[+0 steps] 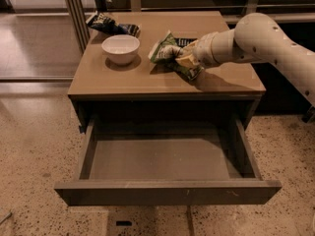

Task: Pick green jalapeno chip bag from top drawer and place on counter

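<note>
**benchrat:** so where's the snack?

**kk_lurks:** It's up top. The small crinkly light-green and white glossy chip bag is over the smooth tan-beige square tabletop, right of centre. The two-finger claw is opening around the bag's middle, with bag sticking out on both sides. The lower corner looks to be on the surface, but I honestly can't tell if it's touching or just above.

**benchrat:** anything else up there?

**kk_lurks:** There's a round white ceramic bowl just left of the bag, not touching it. A dark blue-black snack bag lies at the back left corner. The thick cream-white robot arm reaches in from the right and throws a shadow on the glossy top.

**benchrat:** and the drawer?

**kk_lurks:** The wide shallow grey-brown top drawer is pulled all the way out from the dark cabinet body, and its flat grey floor is showing.

**benchrat:** room?

**kk_lurks:** There's a speckled beige terrazzo floor around the cabinet. Grey metal posts stand at the back left, and there's a shinier stretch of floor past them.
</note>
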Robot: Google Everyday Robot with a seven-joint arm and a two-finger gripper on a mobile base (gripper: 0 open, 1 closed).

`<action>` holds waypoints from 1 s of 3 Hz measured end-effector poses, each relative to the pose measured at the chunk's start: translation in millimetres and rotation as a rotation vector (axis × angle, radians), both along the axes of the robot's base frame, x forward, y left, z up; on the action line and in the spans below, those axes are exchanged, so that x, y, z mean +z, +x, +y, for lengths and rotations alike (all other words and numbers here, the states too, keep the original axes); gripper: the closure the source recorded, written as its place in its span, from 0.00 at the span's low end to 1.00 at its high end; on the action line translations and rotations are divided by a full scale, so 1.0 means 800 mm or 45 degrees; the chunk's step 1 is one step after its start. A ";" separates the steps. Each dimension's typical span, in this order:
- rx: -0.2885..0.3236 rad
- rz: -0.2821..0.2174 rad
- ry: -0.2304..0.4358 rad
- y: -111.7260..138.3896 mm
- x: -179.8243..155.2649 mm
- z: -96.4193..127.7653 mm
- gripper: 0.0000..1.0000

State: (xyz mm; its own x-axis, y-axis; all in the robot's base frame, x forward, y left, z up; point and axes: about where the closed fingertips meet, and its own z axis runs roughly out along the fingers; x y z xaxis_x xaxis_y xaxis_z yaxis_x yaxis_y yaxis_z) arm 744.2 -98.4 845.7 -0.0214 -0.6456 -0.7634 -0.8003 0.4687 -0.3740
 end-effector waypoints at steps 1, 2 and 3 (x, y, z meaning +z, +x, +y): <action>0.000 0.000 0.000 0.000 0.000 0.000 0.35; 0.000 0.000 0.000 0.000 0.000 0.000 0.12; 0.000 0.000 0.000 0.000 0.000 0.000 0.00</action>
State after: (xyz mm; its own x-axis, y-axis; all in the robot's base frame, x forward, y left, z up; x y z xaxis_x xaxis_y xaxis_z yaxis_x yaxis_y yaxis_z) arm 744.2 -98.3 845.7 -0.0214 -0.6456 -0.7634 -0.8003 0.4686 -0.3739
